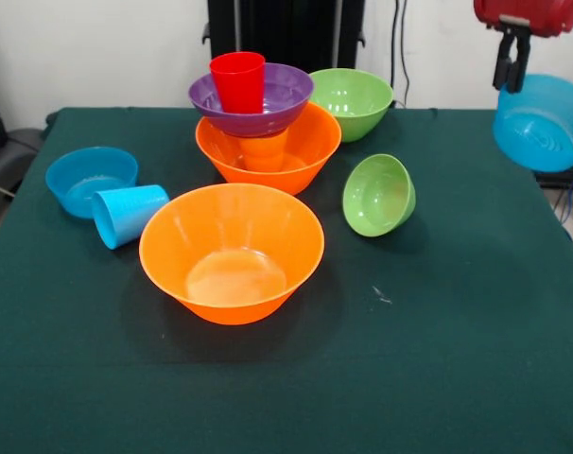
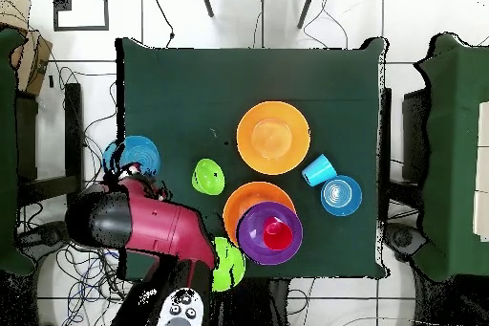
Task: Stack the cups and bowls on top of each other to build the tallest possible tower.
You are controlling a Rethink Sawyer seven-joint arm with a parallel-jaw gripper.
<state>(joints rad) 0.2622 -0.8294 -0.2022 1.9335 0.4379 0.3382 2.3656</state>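
Off the desk's [image 1: 476, 378] edge, at the right of the front view, your claw [image 1: 510, 74] hangs pinched on the rim of a blue bowl [image 1: 544, 121], which dangles tilted in the air. It's thin, glossy plastic — light, stiff and slippery — so that one-sided rim grip will probably let it swing. The tower [image 1: 258, 118] stands at the desk's far middle, ending in the red cup [image 1: 238, 81] — a narrow, easily toppled seat.
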